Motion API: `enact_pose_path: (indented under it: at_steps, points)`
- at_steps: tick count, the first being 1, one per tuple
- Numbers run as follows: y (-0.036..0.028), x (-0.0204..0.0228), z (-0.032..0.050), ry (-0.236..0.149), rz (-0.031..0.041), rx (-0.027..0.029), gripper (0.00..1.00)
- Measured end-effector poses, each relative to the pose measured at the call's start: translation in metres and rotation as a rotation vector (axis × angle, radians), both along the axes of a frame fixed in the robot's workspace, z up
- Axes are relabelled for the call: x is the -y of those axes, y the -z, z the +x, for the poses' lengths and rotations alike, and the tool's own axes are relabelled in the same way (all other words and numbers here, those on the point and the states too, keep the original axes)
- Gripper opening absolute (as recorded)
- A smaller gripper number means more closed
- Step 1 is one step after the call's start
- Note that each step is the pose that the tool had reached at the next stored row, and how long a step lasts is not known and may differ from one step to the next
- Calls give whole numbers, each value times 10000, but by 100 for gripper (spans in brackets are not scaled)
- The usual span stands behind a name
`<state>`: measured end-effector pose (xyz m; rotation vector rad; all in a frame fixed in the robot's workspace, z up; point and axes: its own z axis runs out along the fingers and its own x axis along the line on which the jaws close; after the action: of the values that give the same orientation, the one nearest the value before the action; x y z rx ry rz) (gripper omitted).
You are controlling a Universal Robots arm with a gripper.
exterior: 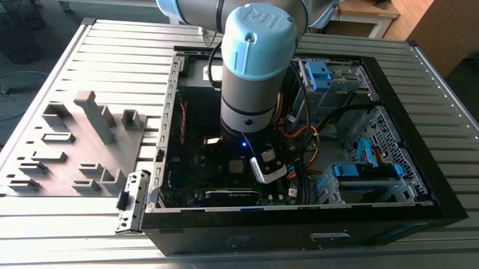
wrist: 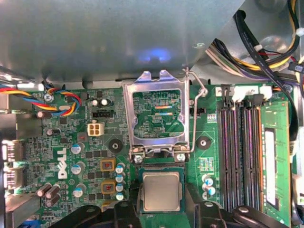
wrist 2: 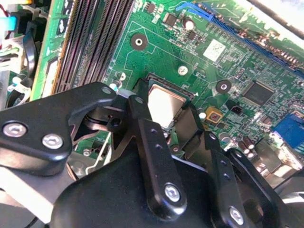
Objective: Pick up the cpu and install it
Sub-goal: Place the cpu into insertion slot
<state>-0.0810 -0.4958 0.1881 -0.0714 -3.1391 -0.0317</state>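
Note:
The cpu, a small silver-grey square chip, lies flat in the black socket on the green motherboard. It also shows as a shiny square cpu in the second wrist view and a tiny grey cpu in the exterior view. My gripper straddles it, with one black finger against one edge and the other against the opposite edge, so the gripper is shut on the cpu. The metal socket bracket stands flipped open beyond the chip, its wire lever raised.
The arm reaches down into the open black computer case on a slatted metal table. Memory slots with a green memory stick run beside the socket. Cable bundles and blue drive parts crowd one side. A grey fixture block sits at the exterior view's left.

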Motion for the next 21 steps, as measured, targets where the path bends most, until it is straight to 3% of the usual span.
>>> enact_pose_path:
  at_steps: [6, 11, 17, 21]
  points:
    - [3, -1, 1, 0, 6, 4, 47]
    - [7, -2, 0, 1, 12, 5, 59]
    - [4, -1, 0, 0, 5, 2, 59]
    - [-71, -1, 0, 0, 6, 2, 59]
